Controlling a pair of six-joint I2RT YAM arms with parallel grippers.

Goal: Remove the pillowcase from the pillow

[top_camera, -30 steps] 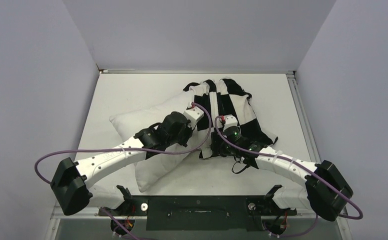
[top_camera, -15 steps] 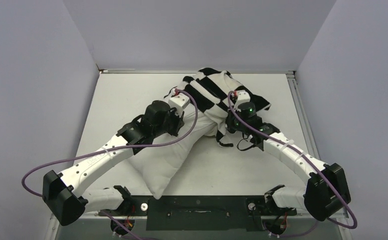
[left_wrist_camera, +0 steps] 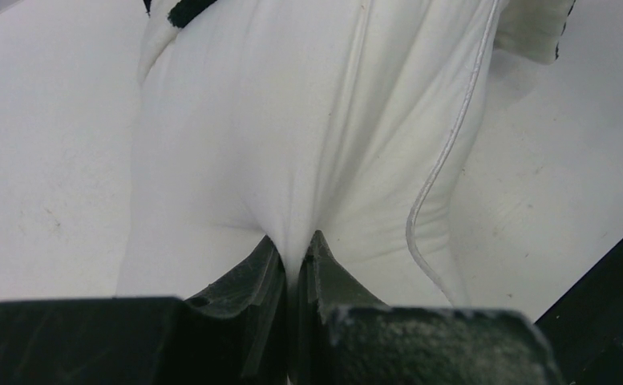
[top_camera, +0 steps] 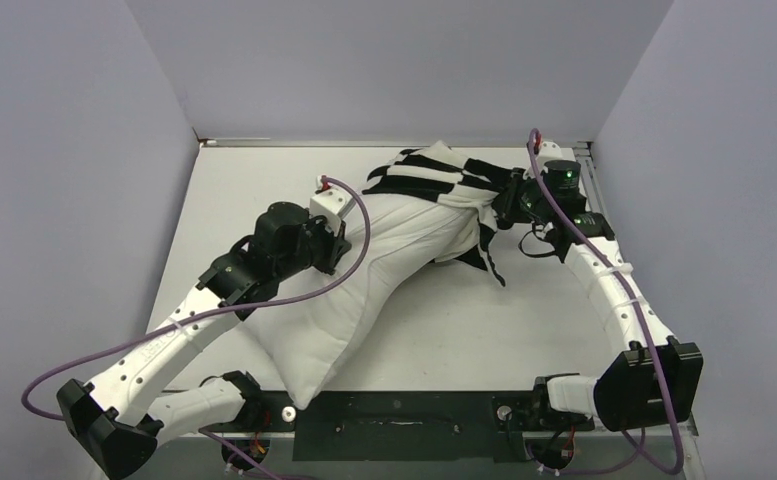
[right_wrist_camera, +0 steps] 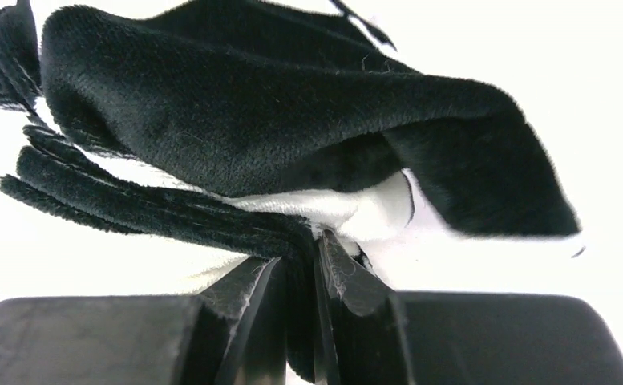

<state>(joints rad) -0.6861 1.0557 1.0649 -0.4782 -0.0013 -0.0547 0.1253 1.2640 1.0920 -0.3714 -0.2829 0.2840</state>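
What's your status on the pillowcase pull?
Left gripper shut on pillow. Right gripper shut on pillowcase, bunched over pillow's far end. Nothing blocking.

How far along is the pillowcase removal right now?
Done: most of the pillow is bare, with the pillowcase bunched over its far end. In hand: the left end effector pinches pillow fabric, and the right end effector pinches the pillowcase near the far right corner. Left: the pillow's far end is covered, so the pillowcase needs pulling fully clear.
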